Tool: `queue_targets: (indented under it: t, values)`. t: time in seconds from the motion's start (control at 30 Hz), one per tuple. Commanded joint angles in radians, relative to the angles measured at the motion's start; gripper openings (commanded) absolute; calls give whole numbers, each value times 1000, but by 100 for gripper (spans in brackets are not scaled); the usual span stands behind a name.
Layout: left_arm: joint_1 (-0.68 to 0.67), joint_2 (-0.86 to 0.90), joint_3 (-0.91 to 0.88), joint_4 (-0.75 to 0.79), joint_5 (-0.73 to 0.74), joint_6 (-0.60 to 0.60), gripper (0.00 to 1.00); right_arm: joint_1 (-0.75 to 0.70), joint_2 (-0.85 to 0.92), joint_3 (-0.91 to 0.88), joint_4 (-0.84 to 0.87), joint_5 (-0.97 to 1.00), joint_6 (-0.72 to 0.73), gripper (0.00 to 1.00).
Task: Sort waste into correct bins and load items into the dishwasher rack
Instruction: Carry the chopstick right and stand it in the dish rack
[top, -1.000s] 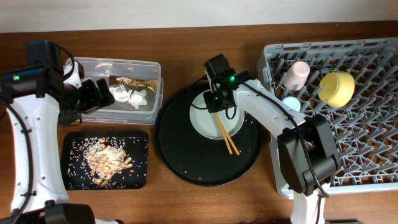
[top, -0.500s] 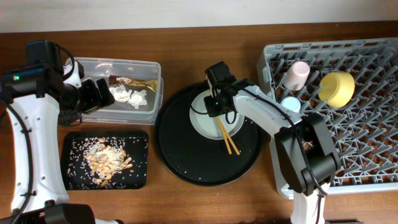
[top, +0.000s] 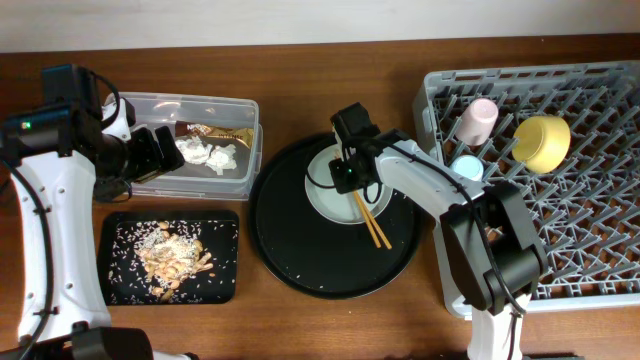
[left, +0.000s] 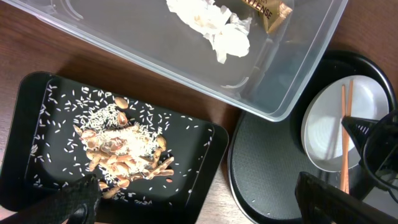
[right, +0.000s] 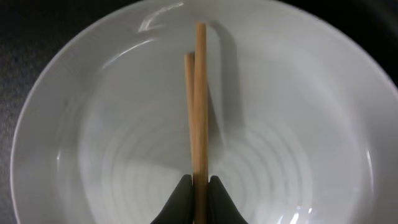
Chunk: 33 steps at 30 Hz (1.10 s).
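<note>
Over the pale plate (right: 298, 124), your right gripper (right: 199, 188) is pinched shut on the pair of chopsticks (right: 200, 106) near one end. That grip presses the two sticks together so they can lift as one. Their free ends lie across the plate, which sits on the round black tray (top: 290, 260).

I judge they are next for the dishwasher rack (top: 600, 260), where the pink cup (top: 478, 120), blue cup (top: 466, 165) and yellow bowl (top: 543, 140) already sit on the side toward the tray.

Your left gripper (top: 155, 150) hangs spread wide and empty at the end of the clear tub (top: 200, 103). The tub holds the tissue (top: 208, 152) and foil wrapper (top: 215, 132), dry waste kept apart from the food scraps (top: 170, 255) on the flat black tray (top: 113, 285).

The only writing is on the wrapper: dark capitals cut off by the frame edge, ending roughly "TENSE". You can't read the whole name.
</note>
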Motion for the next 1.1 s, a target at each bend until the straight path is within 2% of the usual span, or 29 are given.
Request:
queue_targets:
  t: [0.0, 0.2, 0.27, 0.43, 0.57, 0.73, 1.07]
  values:
    - [3, -17, 3, 1, 0, -10, 99, 2, -24, 44, -27, -22, 0, 8]
    - [3, -17, 3, 0, 0, -10, 99, 2, -80, 57, -61, -22, -4, 8]
    - [3, -17, 3, 0, 0, -10, 100, 1, -84, 57, -77, -22, -11, 5]
    - [3, -16, 3, 0, 0, -10, 99, -28, -142, 85, -179, -18, -51, 4]
    - [3, -17, 3, 0, 0, -10, 99, -119, -235, 158, -352, 16, -196, 5]
    - [3, -16, 3, 0, 0, -10, 99, -276, -337, 207, -508, 225, -225, 4]
    - [3, -16, 3, 0, 0, -10, 99, -517, -348, 189, -573, 230, -414, 4]
